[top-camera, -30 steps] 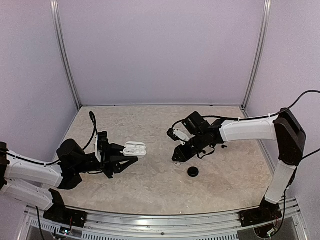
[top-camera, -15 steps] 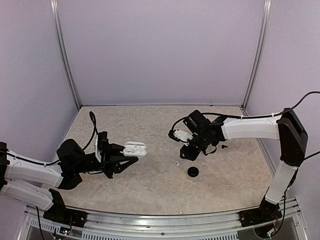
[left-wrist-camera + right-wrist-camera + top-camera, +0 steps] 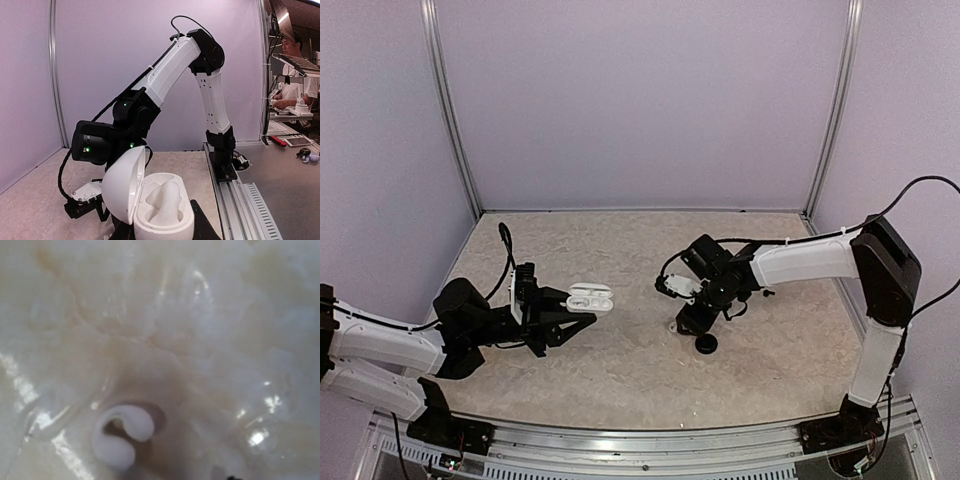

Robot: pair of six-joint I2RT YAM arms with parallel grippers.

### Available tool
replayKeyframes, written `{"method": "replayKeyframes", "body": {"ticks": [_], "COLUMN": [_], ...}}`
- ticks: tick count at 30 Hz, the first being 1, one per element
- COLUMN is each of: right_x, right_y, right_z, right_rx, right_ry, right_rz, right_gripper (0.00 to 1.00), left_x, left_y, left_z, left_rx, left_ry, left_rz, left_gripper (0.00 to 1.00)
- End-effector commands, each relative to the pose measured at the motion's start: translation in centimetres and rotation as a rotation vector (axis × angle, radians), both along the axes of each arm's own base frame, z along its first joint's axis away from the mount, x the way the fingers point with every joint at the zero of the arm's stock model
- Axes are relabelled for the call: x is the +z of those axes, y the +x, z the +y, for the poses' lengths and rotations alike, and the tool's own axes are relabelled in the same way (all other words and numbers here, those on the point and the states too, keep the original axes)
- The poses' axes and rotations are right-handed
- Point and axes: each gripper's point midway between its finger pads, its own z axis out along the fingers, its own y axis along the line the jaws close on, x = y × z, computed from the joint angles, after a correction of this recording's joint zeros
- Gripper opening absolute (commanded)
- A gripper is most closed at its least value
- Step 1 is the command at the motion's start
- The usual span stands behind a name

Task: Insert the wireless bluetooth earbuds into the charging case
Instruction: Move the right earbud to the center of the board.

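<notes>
Now: right arm low over an earbud, left arm offering the case.
The left gripper (image 3: 578,305) is clamped on the case (image 3: 162,212), lid (image 3: 122,185) up, well left of the right gripper (image 3: 688,320). The earbud (image 3: 122,437) lies on the table (image 3: 620,375) just under that gripper, near the disc (image 3: 705,344). Its finger spread I cannot tell. Best to centre over the bud, straddle it, then close gently.

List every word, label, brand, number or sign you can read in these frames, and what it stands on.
None can be read.
The charging case, the earbud and the black disc show no markings.
The bench items in the left wrist view are too small and blurred to read.
</notes>
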Motion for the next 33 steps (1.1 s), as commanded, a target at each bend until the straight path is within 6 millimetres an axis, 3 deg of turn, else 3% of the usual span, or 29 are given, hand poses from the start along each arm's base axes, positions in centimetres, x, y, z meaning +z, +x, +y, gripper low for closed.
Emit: {"method": "replayKeyframes", "body": {"ticks": [1,7,26,29,33], "right_x": [-1.1,-1.6,-2.9,-2.5,0.4], "right_y": [0.2,1.0,6.7,6.5,5.7], "right_z": [0.4,1.3,1.9,2.7,4.4], "right_rx": [0.013,0.008,-0.185,-0.154,-0.052], "right_ry": [0.014,0.012,0.014,0.067,0.235], "right_rz": [0.015,-0.001,-0.024,0.010,0.057], "right_gripper": [0.61,0.71,0.58,0.57,0.58], "left_x": [1.2,1.2,1.1,1.1,1.1], "left_y": [0.1,0.2,0.3,0.4,0.3], "left_z": [0.5,0.4,0.5,0.5,0.5], "left_rx": [0.012,0.014,0.022,0.024,0.022], "left_ry": [-0.039,-0.039,-0.035,-0.034,-0.035], "left_rz": [-0.037,-0.036,-0.031,-0.030,-0.032], "left_gripper": [0.00,0.00,0.00,0.00,0.00]}}
